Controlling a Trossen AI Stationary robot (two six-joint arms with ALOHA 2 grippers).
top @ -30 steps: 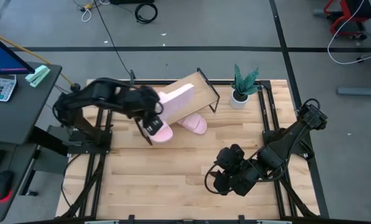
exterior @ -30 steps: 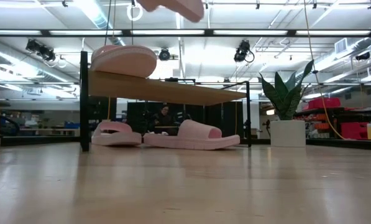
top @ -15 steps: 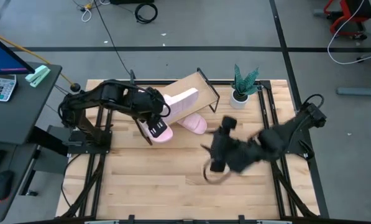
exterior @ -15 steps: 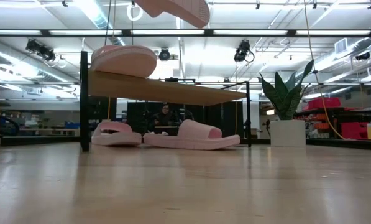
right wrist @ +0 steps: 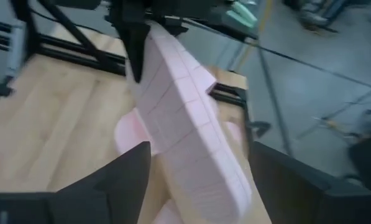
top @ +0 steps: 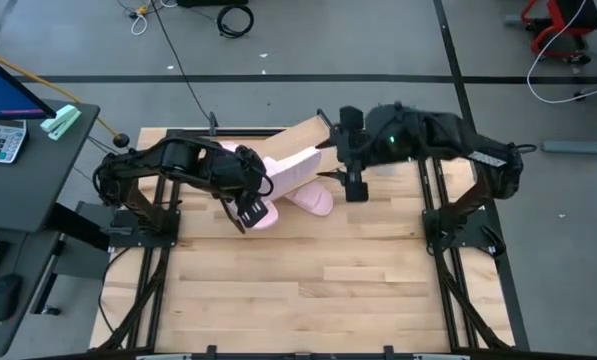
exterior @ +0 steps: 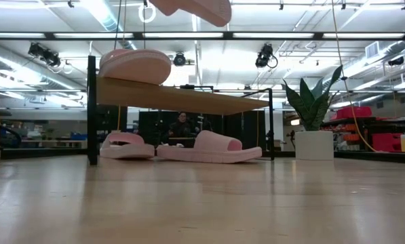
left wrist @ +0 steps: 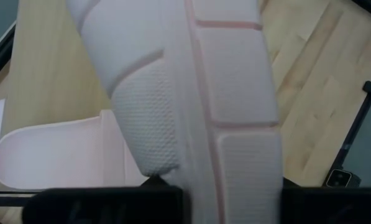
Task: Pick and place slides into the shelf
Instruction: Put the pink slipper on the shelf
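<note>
Your left gripper [top: 250,205] is clamped on a slide [top: 290,168] raised over the shelf [top: 318,145]. Your right gripper [top: 346,172] hovers spread beside it, apparently empty. If the two meet, the slide could twist free onto the bench [top: 298,290].

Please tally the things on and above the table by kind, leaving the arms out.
Pink slides: 4 (one held aloft, one on the shelf, two on the table under it)
Wooden shelf: 1
Potted plant: 1
Total: 6
</note>
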